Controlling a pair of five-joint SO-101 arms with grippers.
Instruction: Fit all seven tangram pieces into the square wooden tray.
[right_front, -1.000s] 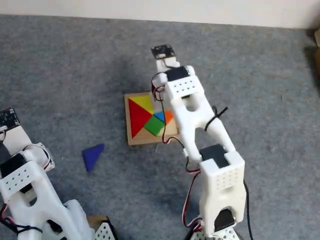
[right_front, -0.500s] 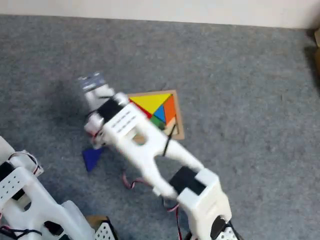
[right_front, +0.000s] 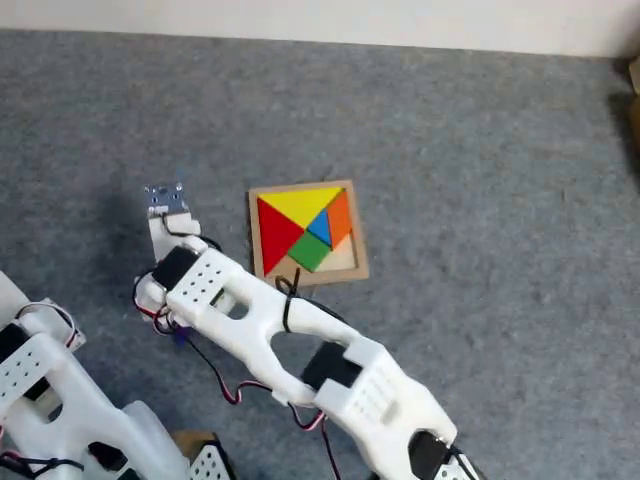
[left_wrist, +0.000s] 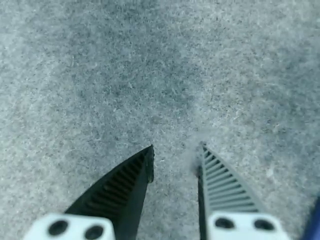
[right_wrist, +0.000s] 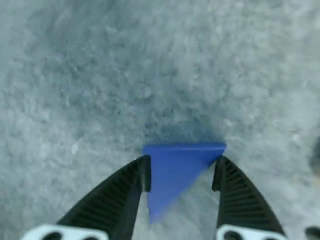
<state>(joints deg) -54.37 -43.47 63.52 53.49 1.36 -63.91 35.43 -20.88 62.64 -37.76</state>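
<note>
While the right arm (right_front: 260, 320) lies stretched across the grey-carpeted desk (right_front: 480, 130), we see the right jaws parted and set astride one loose blue triangle (right_wrist: 175, 167). A jaw tip stands at either end of one of the piece's short straight edges; whether the tips touch it we cannot tell. That short edge runs crosswise to the jaws, and the opposite corner points back toward the wrist. In the high view the triangle lies on the carpet to the left of the wooden tray (right_front: 346, 264), apart from it and almost wholly under the arm's wrist.

The single square tray rests flat on the desk, turned slightly off square to the view's edges. We count five pieces in it, one of each colour:
- One yellow triangle (right_front: 298, 204) has its long edge along the far rim and its tip toward the middle.
- One red triangle (right_front: 274, 236) has its long edge along the left rim, its tip also meeting the middle.
- One green square (right_front: 310, 251) stands on a corner near the front rim.
- One small blue triangle (right_front: 320, 229) sits at the centre.
- One orange piece (right_front: 340, 215) runs along the right rim.

Bare wood shows in the tray's near right corner.

At the desk's near left corner is the left arm (right_front: 50, 385). The left jaws are spread and grasp nothing, their tips pointing down at plain carpet.
</note>
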